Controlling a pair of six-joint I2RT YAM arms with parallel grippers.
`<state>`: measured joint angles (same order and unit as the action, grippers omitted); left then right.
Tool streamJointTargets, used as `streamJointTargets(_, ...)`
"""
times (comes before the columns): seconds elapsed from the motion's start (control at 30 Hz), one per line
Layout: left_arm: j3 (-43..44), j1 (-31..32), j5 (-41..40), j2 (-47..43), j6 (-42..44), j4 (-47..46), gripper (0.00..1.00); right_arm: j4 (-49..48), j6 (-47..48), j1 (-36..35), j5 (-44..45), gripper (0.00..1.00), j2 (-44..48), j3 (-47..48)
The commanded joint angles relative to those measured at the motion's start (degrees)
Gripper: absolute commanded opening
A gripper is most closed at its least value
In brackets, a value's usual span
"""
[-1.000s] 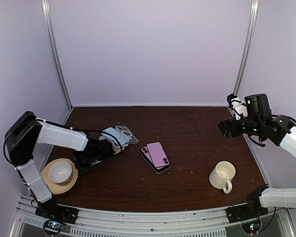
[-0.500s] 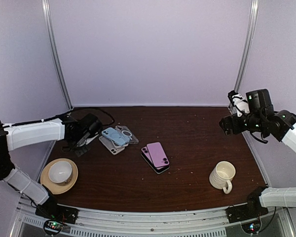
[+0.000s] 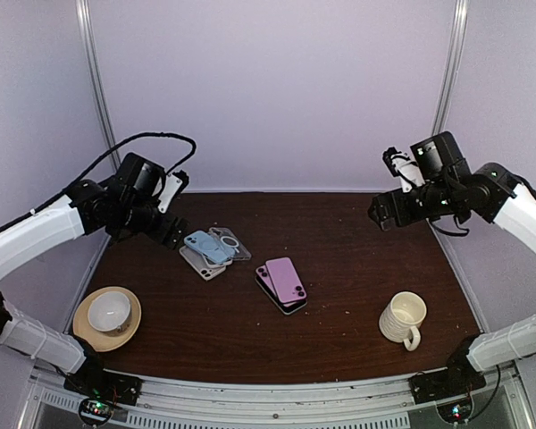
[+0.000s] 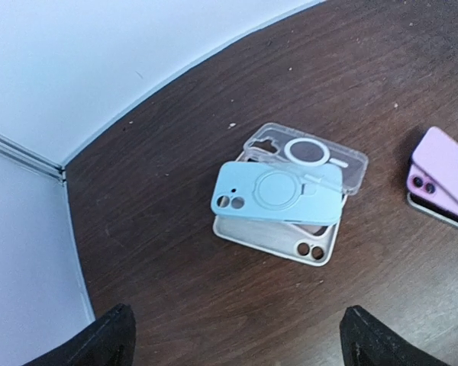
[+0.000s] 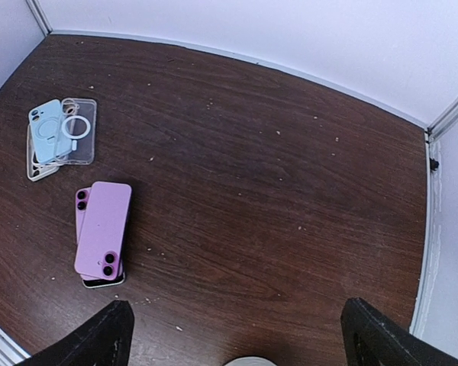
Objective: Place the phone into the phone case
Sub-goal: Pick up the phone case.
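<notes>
Pink-purple phones point(image 3: 284, 284) lie stacked at the table's middle, camera lenses up; they also show at the right edge of the left wrist view point(image 4: 443, 179) and in the right wrist view point(image 5: 103, 229). Left of them is a pile of phone cases: a light blue case point(image 4: 278, 193) on top, a clear case point(image 4: 313, 156) behind it, and a beige case point(image 4: 278, 240) underneath. My left gripper point(image 4: 238, 343) hangs open above the table, back-left of the pile, holding nothing. High over the right side, my right gripper point(image 5: 238, 335) is open and empty.
A white ribbed mug point(image 3: 403, 319) stands at the front right. At the front left, a white cup sits on a tan saucer point(image 3: 83, 323). Pale walls and metal posts point(image 3: 102, 107) close in the brown table point(image 3: 339, 259).
The left arm has lifted off the table beside the cases and swung back and up, and its gripper has opened. The right arm rose and shifted left. Phones and cases stayed put.
</notes>
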<state>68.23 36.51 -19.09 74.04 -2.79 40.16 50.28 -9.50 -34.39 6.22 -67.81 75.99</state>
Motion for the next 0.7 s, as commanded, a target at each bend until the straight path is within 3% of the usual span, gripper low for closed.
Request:
streamJointTargets(0.0,3.02,-0.04,6.33,1.26,-9.8,-6.81,0.97,0.58,-5.4,-5.55,3.63,0.99,-6.46,4.63)
streamJointTargets(0.17,6.52,-0.04,11.74,7.97,-15.69,-12.6,0.89,-4.91,-8.15,-9.13,1.29,0.99,-14.96,7.41)
streamJointTargets(0.23,7.9,0.0,15.88,11.55,-15.19,-14.03,0.8,-8.0,-8.45,-9.58,-0.6,0.99,-17.5,7.46)
streamJointTargets(0.3,7.76,2.07,17.44,14.61,-0.34,-17.21,0.74,-9.46,-8.01,-9.79,-1.52,0.99,-19.48,8.22)
streamJointTargets(0.4,7.18,7.07,13.04,19.92,29.32,-15.17,0.77,-11.25,-6.67,-9.82,-2.65,1.0,-20.65,8.66)
streamJointTargets(0.47,6.24,9.72,8.68,22.68,41.86,-14.1,0.77,-11.76,-5.71,-9.82,-3.47,0.99,-20.66,8.3)
streamJointTargets(0.53,5.53,9.8,6.99,24.96,47.17,-15.48,0.69,-11.66,-4.78,-9.82,-3.75,0.99,-20.42,7.86)
streamJointTargets(0.67,6.53,8.44,10.62,28.66,51.39,-15.31,0.68,-10.38,-2.76,-9.73,-3.88,1.0,-19.6,7.32)
